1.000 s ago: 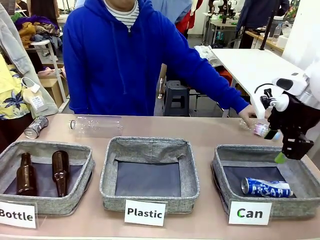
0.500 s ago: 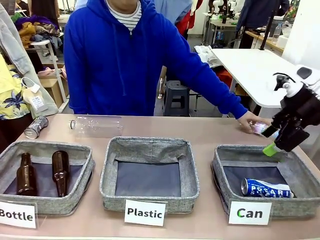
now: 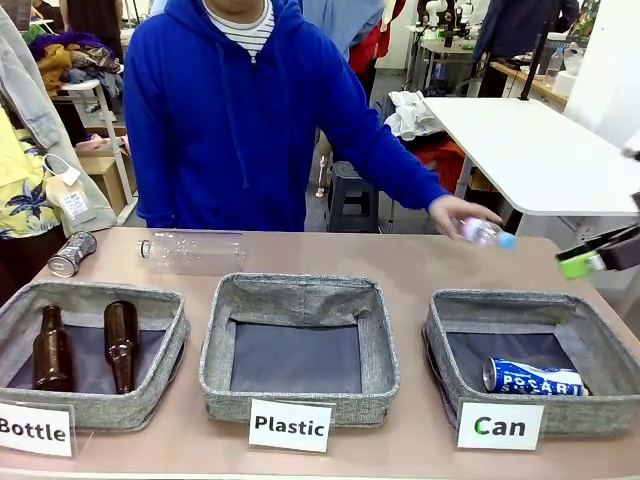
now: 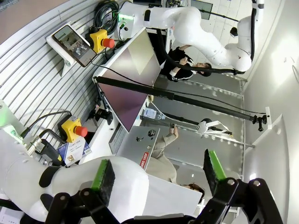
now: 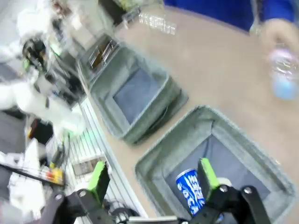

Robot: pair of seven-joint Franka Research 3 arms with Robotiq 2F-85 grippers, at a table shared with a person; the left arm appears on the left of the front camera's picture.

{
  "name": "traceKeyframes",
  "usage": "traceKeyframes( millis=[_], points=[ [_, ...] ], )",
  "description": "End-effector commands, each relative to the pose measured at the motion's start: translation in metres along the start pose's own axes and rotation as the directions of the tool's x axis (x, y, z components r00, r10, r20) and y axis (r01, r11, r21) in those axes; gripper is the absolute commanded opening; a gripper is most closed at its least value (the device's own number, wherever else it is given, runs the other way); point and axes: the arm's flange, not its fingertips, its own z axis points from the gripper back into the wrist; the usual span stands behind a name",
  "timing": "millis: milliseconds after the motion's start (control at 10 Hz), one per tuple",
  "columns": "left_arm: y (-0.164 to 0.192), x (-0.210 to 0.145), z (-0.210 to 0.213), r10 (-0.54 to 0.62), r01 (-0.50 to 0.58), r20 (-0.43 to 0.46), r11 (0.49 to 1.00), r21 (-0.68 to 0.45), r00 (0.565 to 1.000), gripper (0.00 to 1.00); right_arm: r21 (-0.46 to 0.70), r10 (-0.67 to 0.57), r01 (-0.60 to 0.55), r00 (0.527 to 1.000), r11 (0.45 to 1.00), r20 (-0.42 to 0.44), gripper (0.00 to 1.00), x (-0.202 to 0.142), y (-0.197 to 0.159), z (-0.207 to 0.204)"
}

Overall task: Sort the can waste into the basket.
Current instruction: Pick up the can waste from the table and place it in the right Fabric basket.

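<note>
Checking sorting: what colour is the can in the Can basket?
The can is blue, white lettering; best in front view.

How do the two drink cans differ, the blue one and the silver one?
The blue can has white lettering; the silver can has dark print. The blue can lies inside the Can basket at the right; the silver can lies on the table behind the Bottle basket at the left. Both are small and lie on their sides.
</note>
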Motion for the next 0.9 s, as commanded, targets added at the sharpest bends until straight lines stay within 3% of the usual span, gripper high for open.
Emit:
traceKeyframes(
  millis=[0, 100, 300, 400, 800],
  points=[
    [-0.002, 0.000, 0.001, -0.017, 0.017, 0.001, 1.000, -0.015, 1.000, 1.00, 0.105, -0.284, 0.266, 0.928, 0.958, 0.242, 1.00, -0.063, -0.019, -0.017],
    [-0.002, 0.000, 0.001, -0.017, 0.017, 0.001, 1.000, -0.015, 1.000, 1.00, 0.130, -0.362, 0.338, 0.890, 0.932, 0.278, 1.00, -0.072, -0.026, -0.017],
    [-0.002, 0.000, 0.001, -0.017, 0.017, 0.001, 1.000, -0.015, 1.000, 1.00, 0.112, -0.380, 0.364, 0.899, 0.925, 0.218, 1.00, -0.066, -0.033, -0.028],
    [-0.002, 0.000, 0.001, -0.017, 0.017, 0.001, 1.000, -0.015, 1.000, 1.00, 0.119, -0.349, 0.329, 0.908, 0.937, 0.232, 1.00, -0.051, -0.060, 0.015],
    [-0.002, 0.000, 0.001, -0.017, 0.017, 0.001, 1.000, -0.015, 1.000, 1.00, 0.119, -0.349, 0.329, 0.908, 0.937, 0.232, 1.00, -0.051, -0.060, 0.015]
  ],
)
